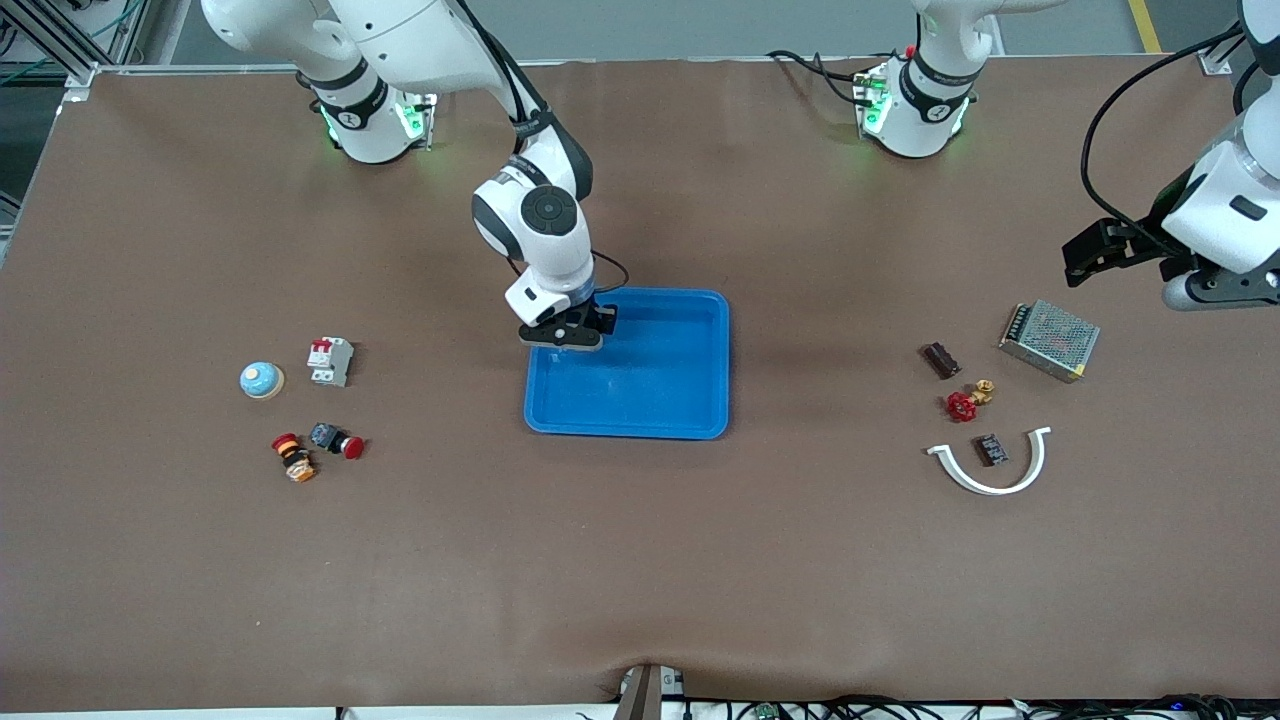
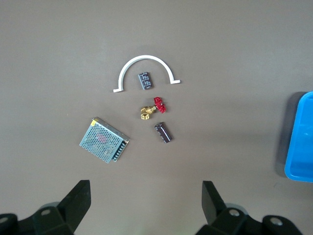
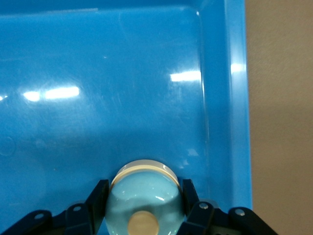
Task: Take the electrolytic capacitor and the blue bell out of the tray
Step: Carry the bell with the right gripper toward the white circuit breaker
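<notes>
A pale blue bell (image 3: pixel 145 198) is clamped between the fingers of the right gripper (image 1: pixel 566 333), which is held over the corner of the blue tray (image 1: pixel 690 420) toward the right arm's base. The left gripper (image 2: pixel 145 203) is held high with its jaws spread wide and nothing between them, above the table near the left arm's end. The dark capacitor (image 2: pixel 163 132) is seen lying there on the table, just beside a red-handled brass valve (image 2: pixel 152 108) and near a metal mesh power supply (image 2: pixel 104 140).

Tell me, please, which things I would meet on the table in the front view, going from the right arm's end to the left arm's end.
bell → circuit breaker → blue tray → capacitor → power supply
</notes>
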You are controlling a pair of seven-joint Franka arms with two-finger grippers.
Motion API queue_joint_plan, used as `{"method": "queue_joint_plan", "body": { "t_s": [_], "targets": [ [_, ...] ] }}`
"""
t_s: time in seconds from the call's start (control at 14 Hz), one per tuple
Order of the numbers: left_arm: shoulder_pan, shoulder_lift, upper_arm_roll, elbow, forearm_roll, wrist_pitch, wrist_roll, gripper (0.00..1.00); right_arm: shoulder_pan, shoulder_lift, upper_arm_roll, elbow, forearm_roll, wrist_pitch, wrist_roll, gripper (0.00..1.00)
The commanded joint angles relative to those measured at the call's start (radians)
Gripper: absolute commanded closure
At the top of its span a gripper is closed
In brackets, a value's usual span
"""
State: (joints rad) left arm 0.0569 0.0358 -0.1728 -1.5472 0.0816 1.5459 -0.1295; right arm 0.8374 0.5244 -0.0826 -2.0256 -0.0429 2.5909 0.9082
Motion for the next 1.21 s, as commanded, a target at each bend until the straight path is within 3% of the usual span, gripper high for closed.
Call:
{"method": "queue_joint_plan", "body": {
  "t_s": [0.0, 0.21, 0.57, 1.14],
  "targets": [
    [-0.002, -0.024, 0.006, -0.014, -0.022, -0.010, 0.022, 0.00, -0.007, -0.050, -0.009, 0.056, -0.025, -0.144, 0.009, 0.56],
    [-0.002, -0.024, 0.006, -0.014, -0.022, -0.010, 0.022, 0.00, -0.078, -0.122, -0.008, 0.111, -0.015, -0.334, -0.113, 0.56],
    [0.000, -0.024, 0.006, -0.016, -0.022, -0.010, 0.022, 0.00, -0.254, -0.248, -0.009, 0.117, -0.012, -0.527, -0.456, 0.56],
    [0.000, -0.024, 0.007, -0.014, -0.032, -0.010, 0.022, 0.00, -0.487, -0.300, -0.009, 0.033, -0.014, -0.505, -0.831, 0.56]
  ]
}}
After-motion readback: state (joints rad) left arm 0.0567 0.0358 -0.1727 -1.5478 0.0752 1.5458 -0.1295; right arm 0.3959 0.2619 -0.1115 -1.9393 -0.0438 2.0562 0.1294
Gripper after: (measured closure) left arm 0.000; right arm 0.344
